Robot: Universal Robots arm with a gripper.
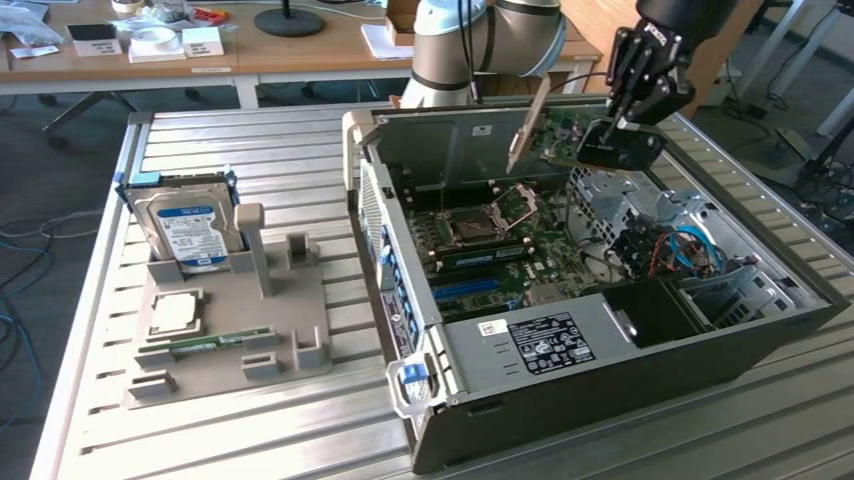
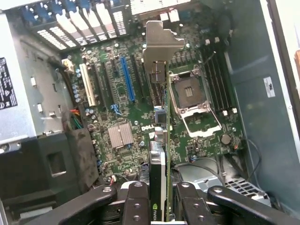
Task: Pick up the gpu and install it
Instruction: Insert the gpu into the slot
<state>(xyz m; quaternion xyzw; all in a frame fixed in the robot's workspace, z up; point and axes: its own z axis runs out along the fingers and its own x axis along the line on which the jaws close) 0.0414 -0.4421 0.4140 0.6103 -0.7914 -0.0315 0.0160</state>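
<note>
The gpu (image 1: 567, 135) hangs in the air over the back of the open computer case (image 1: 747, 340), tilted, with its silvery end bracket (image 1: 525, 130) pointing down toward the case's rear wall. My gripper (image 1: 618, 130) is shut on the card's dark end from above. In the wrist view the gpu (image 2: 167, 140) runs edge-on away from my gripper (image 2: 161, 208), the bracket (image 2: 161, 42) at its far end. It hovers apart from the green motherboard (image 2: 122, 103), between the blue slot (image 2: 127, 79) and the processor socket (image 2: 190, 93).
A grey holder tray (image 1: 300, 300) at the exterior view's left carries a blue-labelled hard drive (image 1: 194, 225), a processor (image 1: 174, 312) and a small memory stick (image 1: 200, 345). Inside the case lie cables (image 1: 687, 250) and a power supply (image 1: 541, 340). A cluttered desk (image 1: 267, 55) stands behind.
</note>
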